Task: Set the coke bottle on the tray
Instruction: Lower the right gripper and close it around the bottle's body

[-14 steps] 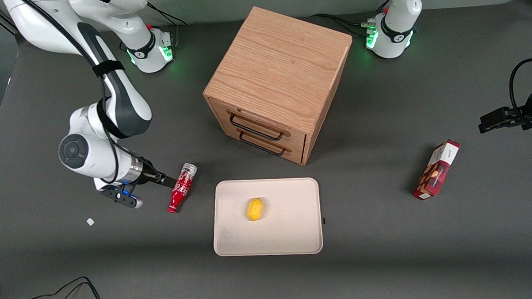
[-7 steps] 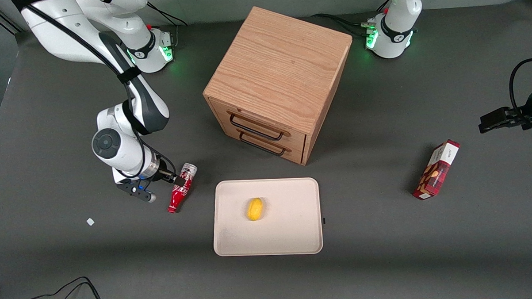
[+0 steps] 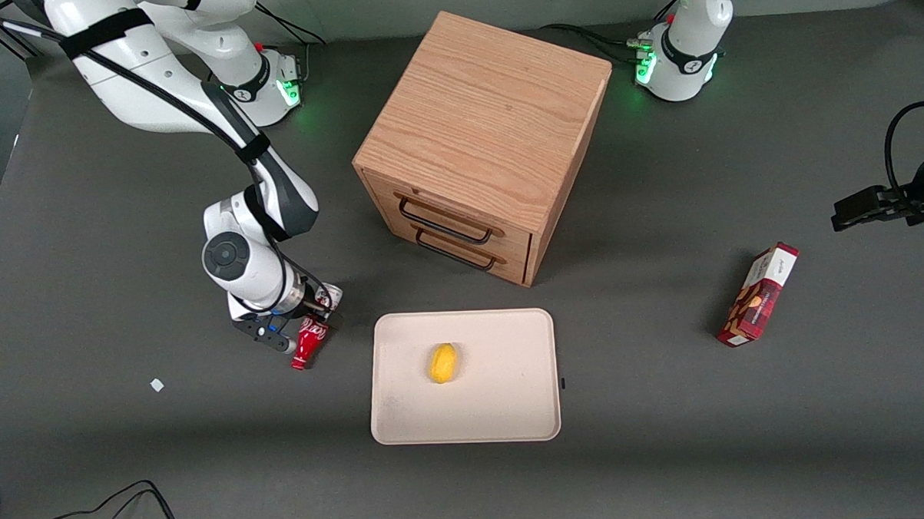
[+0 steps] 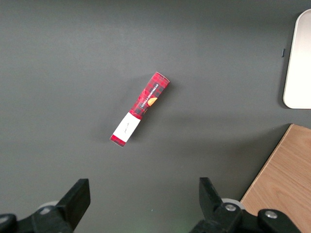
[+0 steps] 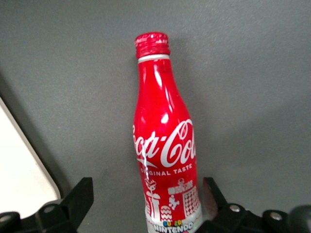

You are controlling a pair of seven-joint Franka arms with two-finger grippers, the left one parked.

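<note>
**Toward the working arm's end of the tabletop: end effector astride the lying bottle**

Toward the working arm's end of the tabletop, low over the surface, hangs the end effector (image 3: 312, 314), fingers (image 5: 80, 199) spread apart and gripping nothing. Directly beneath and between those fingers lies the coke bottle (image 3: 309, 343), flat on its side on the tabletop, not yet on the tray. Long axis running roughly from the edge by the arm bases toward the edge nearest the front camera: silvery base end under the end effector, red cap pointing at the near edge. In the right wrist view, fingers flanking the lower body of the bottle (image 5: 165, 145), one close against it, the other with a clear gap. Across the axis, then, and still coming down; probably a little lower, then a squeeze and a lift needed.

Just beside the bottle, toward the middle of the tabletop, the cream tray (image 3: 505, 404), long rim roughly parallel to the near edge. On it a small yellow fruit (image 3: 442, 363), near its centre, with bare surface all round. Nothing between bottle and tray rim.

Farther from the camera than the tray, the wooden drawer cabinet (image 3: 481, 136), likely clear of a short sideways carry. Toward the parked arm's end, well apart, a red snack box (image 3: 757, 294).
</note>
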